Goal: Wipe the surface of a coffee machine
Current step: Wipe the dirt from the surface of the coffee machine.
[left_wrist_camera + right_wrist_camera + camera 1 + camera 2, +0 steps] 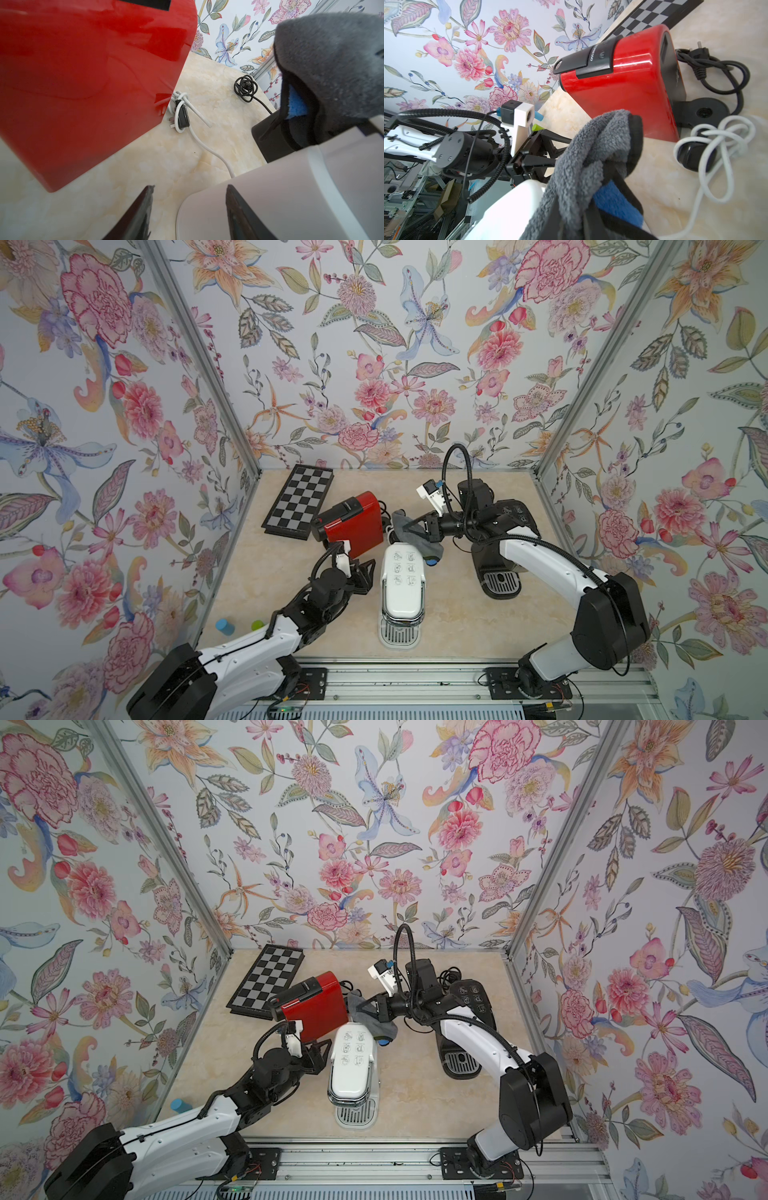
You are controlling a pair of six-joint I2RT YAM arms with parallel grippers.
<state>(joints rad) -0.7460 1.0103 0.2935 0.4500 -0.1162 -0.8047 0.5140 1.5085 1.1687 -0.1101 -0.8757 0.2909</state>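
White coffee machine stood near the middle of the bench in both top views, with a red machine just behind its left side and a black machine apart to its right. The right fingers were pinched shut on a grey cloth, which hung bunched over the machine's rear end and touched it there. The icon panel and the front hood lay bare. By my reading the wipe was only beginning at the back, with most of the top and the sides left, though no picture showed which parts were already clean. The left fingers sat about half open, holding nothing, right beside the machine's left flank, probably to steady it. In the left wrist view those fingers stood apart with bench showing between them. One lay across the rounded edge of the white coffee machine, but whether it touched I could not tell, and the grey cloth hung above the far end. In the right wrist view the grey cloth, with a blue inner face, was gathered in the right fingers directly over the machine, with the left fingers just beyond it.
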